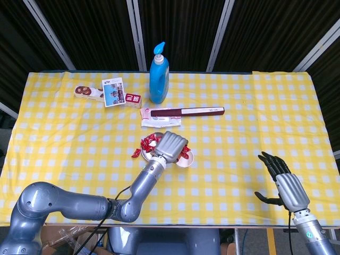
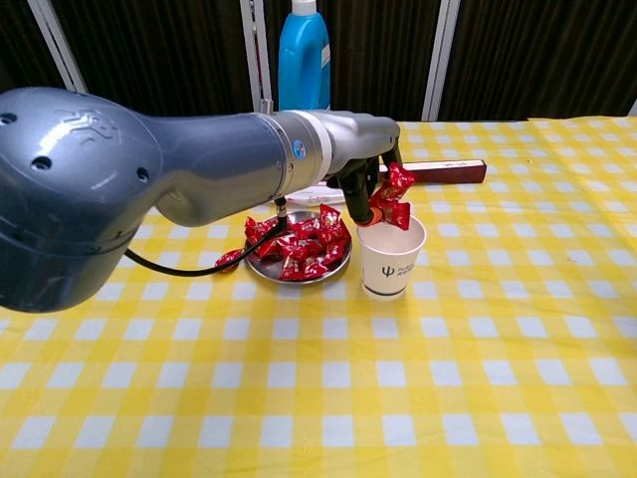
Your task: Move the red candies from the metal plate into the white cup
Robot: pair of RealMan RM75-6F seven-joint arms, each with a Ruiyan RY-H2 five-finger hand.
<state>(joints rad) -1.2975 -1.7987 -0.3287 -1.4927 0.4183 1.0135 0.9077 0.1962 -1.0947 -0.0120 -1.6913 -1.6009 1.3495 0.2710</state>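
The metal plate (image 2: pixel 299 281) holds a heap of red candies (image 2: pixel 299 244). One stray red candy (image 2: pixel 227 261) lies on the cloth just left of it. The white cup (image 2: pixel 391 261) stands upright right of the plate. My left hand (image 2: pixel 363 164) hovers directly over the cup's mouth and pinches a small bunch of red candies (image 2: pixel 391 197) that hangs just above the rim. In the head view the left hand (image 1: pixel 171 146) hides part of the plate and cup. My right hand (image 1: pixel 281 183) is open, fingers spread, near the table's front right edge.
A blue pump bottle (image 1: pixel 159 74) stands at the back centre. A long dark-red box (image 1: pixel 187 111) and a white packet (image 1: pixel 159 122) lie behind the plate. A picture card (image 1: pixel 113 91) and a snack packet (image 1: pixel 87 92) lie at the back left.
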